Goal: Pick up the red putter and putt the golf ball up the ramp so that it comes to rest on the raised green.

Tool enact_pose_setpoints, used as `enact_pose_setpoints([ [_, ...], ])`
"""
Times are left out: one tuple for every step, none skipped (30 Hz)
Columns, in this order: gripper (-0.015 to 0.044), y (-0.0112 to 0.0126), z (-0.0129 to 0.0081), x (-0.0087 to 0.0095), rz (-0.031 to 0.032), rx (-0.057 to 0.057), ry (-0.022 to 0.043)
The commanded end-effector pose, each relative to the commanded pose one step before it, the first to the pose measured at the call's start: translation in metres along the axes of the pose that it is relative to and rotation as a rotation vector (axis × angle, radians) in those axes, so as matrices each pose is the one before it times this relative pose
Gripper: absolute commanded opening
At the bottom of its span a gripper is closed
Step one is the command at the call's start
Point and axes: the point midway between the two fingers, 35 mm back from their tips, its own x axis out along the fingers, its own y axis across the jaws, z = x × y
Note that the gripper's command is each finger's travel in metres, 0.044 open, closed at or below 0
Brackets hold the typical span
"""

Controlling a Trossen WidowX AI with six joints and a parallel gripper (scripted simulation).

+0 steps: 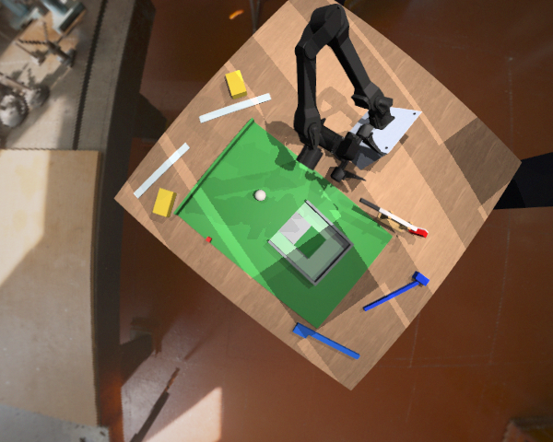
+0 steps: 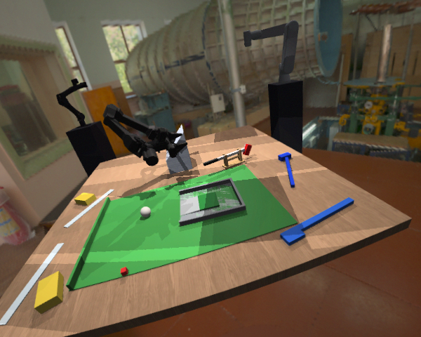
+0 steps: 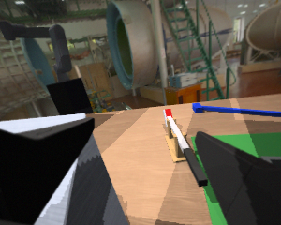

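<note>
The red putter, with a red head, white shaft [image 1: 396, 218] [image 2: 233, 154] [image 3: 179, 137] and black grip, rests on a small wooden stand [image 3: 177, 152] beside the green mat [image 1: 229, 166] [image 2: 167, 246]. My gripper [image 1: 370, 163] [image 2: 183, 139] [image 3: 144, 129] is open and empty above the table, off the black grip end of the putter. In the wrist view the putter shows between the fingers, farther off. The white golf ball [image 1: 260, 194] [image 2: 145, 212] lies on the mat before the grey ramp [image 1: 295, 228] [image 2: 189, 204]. The raised green [image 1: 311, 243] [image 2: 208, 200] lies behind the ramp within dark walls.
A pale slanted panel [image 1: 403, 124] [image 2: 179, 165] stands close beside my gripper, at left in the wrist view. Two blue tools [image 1: 392, 296] [image 1: 334, 343] lie past the mat. Yellow blocks [image 1: 236, 84] [image 1: 163, 202], white strips and a red cube [image 1: 208, 238] [image 2: 123, 270] lie around the mat.
</note>
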Motion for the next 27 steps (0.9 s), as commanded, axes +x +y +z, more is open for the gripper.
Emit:
enact_pose_setpoints([
  [0.044,-0.02015,-0.01548,0.0232,0.05696,-0.0029,0.28851],
  [0.044,-0.00469,-0.00292,0.00741,0.01181,-0.0085,0.07848],
  [0.044,-0.00501,-0.00217,0.00726,0.00717,-0.0096,0.07862],
  [0.044,-0.00528,-0.00139,0.00706,0.00244,-0.0106,0.07851],
  [0.044,-0.00552,-0.00061,0.00681,-0.00231,-0.0113,0.07822],
  [0.044,-0.00571,0.00017,0.0065,-0.00707,-0.0119,0.07771],
  [0.044,-0.00438,0.00147,0.00512,-0.00997,-0.0027,0.06009],
  [0.044,-0.00478,0.0023,0.00533,-0.01436,-0.0115,0.06321],
  [0.044,-0.00553,0.00334,0.00575,-0.021,-0.0134,0.07188],
  [0.044,-0.00558,0.00414,0.00533,-0.02608,-0.0136,0.07142],
  [0.044,-0.0055,0.00488,0.00478,-0.03079,-0.0134,0.06968],
  [0.044,-0.00536,0.00555,0.00416,-0.03524,-0.013,0.06744],
  [0.044,-0.00461,0.00547,0.00315,-0.03496,-0.0111,0.05798],
  [0.044,-0.00366,0.00484,0.00217,-0.03114,-0.0088,0.0461],
  [0.044,-0.00277,0.00397,0.00143,-0.02576,-0.0065,0.03497],
  [0.044,-0.00194,0.00294,0.00087,-0.01921,-0.0045,0.02448],
  [0.044,-0.00121,0.00316,0.00082,-0.0115,-0.0026,0.01393],
  [0.044,-0.00044,0.0012,0.00029,-0.0044,-0.001,0.0052],
  [0.044,0.0,0.0,0.0,0.0,0.0,0.0],
  [0.044,0.0,0.0,0.0,0.0,0.0,0.0],
  [0.044,0.0,0.0,0.0,0.0,0.0,0.0],
  [0.044,0.0,0.0,0.0,0.0,0.0,0.0],
  [0.044,0.0,0.0,0.0,0.0,0.0,0.0],
  [0.044,0.0,0.0,0.0,0.0,0.0,0.0],
  [0.044,-0.00007,-0.00048,0.00185,-0.00002,0.0,0.00004],
  [0.044,-0.00009,-0.00078,0.00295,-0.00002,0.0,0.00008],
  [0.044,-0.00006,-0.00118,0.00436,-0.00001,0.0,0.00016],
])
